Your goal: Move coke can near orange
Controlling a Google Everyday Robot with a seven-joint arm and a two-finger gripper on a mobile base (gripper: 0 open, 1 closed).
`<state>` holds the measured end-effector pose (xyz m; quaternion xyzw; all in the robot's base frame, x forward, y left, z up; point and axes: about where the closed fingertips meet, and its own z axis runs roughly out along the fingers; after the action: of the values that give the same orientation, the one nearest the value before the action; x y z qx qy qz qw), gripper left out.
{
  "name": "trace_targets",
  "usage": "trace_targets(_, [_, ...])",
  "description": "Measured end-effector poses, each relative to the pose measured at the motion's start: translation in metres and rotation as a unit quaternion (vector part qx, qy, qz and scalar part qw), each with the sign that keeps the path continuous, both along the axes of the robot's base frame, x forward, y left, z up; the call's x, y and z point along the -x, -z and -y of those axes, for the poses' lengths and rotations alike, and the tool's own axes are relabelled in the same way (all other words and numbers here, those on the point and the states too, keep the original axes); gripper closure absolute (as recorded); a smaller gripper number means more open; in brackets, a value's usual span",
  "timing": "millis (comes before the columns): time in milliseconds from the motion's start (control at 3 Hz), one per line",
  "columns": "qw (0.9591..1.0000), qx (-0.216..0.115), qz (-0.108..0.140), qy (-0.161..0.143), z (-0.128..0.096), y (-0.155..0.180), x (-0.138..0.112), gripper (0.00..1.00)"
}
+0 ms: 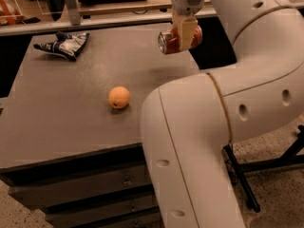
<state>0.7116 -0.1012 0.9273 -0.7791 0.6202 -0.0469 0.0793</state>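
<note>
Camera view: gripper (186, 31) hovering over the counter's (71, 113) far right edge.
Jaws: clamping coke can (171, 42) mid-body, sideways, airborne.
Handling: probably light, thin-walled, slick; dents easily.
Orange (118, 97): sitting well apart, front-left.

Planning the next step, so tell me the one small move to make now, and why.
Probably carry the can leftward in view and nearer the camera, toward the orange, before lowering it. The gripper holds the can sideways in shut jaws, clear of the table, and the orange sits well apart from it, closer to the front edge.
</note>
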Motion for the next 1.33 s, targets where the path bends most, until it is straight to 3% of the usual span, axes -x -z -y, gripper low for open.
trace_targets(333, [0.9951,-0.080,-0.017,0.056,-0.003,-0.017,0.033,1.00])
trace_targets(667, [0.9842,-0.140,-0.014,0.108,-0.016,-0.041,0.066,1.00])
trace_targets(1000, [0.9730,-0.157,0.011,0.169,-0.025,-0.056,0.088,1.00])
trace_targets(1333, [0.9594,-0.152,0.015,0.237,-0.020,-0.035,0.105,1.00])
